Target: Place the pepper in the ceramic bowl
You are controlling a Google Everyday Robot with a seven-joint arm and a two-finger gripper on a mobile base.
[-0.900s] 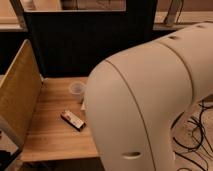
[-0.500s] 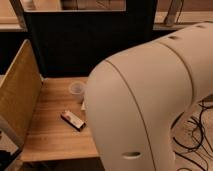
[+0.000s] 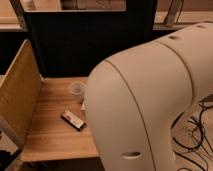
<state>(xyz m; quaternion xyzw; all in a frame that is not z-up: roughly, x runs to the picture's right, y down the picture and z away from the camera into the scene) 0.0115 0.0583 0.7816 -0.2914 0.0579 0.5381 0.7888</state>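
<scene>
White arm (image 3: 150, 100) fills right, near view; gripper hidden behind it, state cannot tell; cup (image 3: 76, 89), white-topped packet (image 3: 73, 119) on table (image 3: 50, 142), left.

No visible change since earlier, arm (image 3: 150, 95) unmoved, pincer out of sight

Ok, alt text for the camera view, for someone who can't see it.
The robot's white arm casing fills the right of the frame, blocking much of a wooden table; the tool is out of view. On the table sit a clear cup and a white-topped flat packet; no pepper or bowl shows.
</scene>
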